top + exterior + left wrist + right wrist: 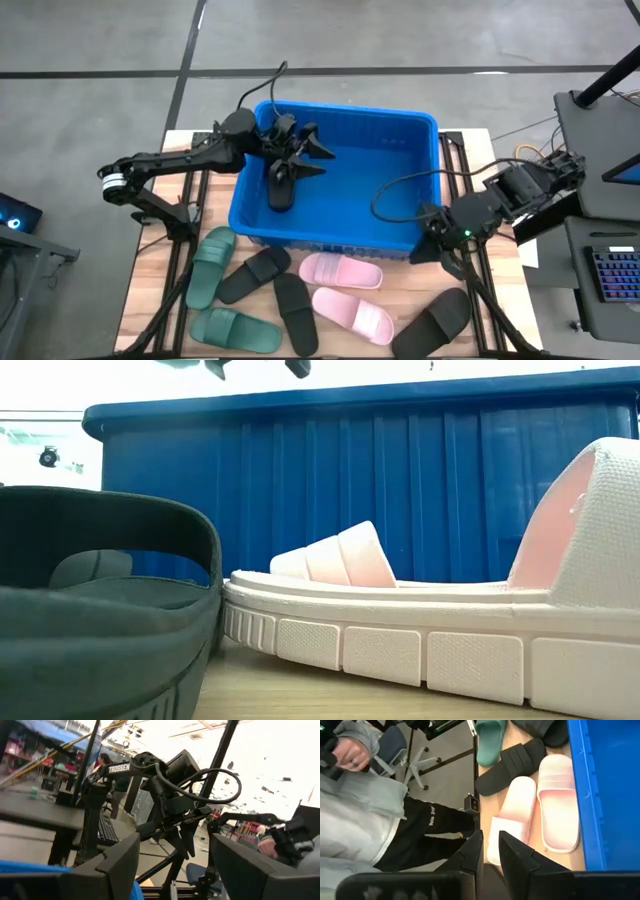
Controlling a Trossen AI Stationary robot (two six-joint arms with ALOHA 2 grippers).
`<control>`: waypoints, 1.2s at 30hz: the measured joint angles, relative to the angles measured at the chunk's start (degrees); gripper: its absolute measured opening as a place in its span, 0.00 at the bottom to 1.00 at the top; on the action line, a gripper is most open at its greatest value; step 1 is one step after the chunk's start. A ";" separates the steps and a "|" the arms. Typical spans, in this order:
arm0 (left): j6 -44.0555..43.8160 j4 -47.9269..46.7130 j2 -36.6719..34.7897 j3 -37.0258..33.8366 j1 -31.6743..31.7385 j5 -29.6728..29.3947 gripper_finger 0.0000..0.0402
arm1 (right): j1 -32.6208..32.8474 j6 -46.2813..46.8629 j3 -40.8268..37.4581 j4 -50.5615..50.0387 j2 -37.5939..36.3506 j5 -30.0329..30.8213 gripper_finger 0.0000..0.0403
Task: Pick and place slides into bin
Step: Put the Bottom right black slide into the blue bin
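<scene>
Left gripper: you see it over the blue bin, inside the rim on the left arm's side, its fingers spread wide and holding nothing.
Black slide in the bin: it lies on the bin floor just below and beside those released jaws, apart from them.
Right gripper: it sits at the bin's near right corner, outside the wall, high over the table. Its jaws are nearly together with only a thin gap, and nothing is between them.
Pink slides: two lie side by side ahead of the right jaws, one close against the bin's outer wall.
Other slides on the table: a black slide lies below the right jaws; two dark green slides and two more black slides lie well away, toward the left arm's side.
Edges: the bin's rolled rim stands between the right jaws and the bin's interior.
Open room: most of the bin floor beyond the left jaws is bare blue.
Beyond the table: a person shows past the table edge.
</scene>
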 joint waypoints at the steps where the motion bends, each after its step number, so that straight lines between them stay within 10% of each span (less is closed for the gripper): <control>1: 1.36 0.13 0.00 0.00 -0.34 0.09 0.53 | 0.83 0.56 0.00 0.04 0.00 0.98 0.13; 11: 5.26 -0.13 -0.02 0.00 -1.28 1.03 0.03 | 10.32 11.99 -0.02 -1.43 0.04 9.18 0.13; 36: 0.53 -0.76 0.09 -0.98 -1.30 1.14 0.08 | 24.84 53.21 -0.06 -14.69 14.07 5.01 0.18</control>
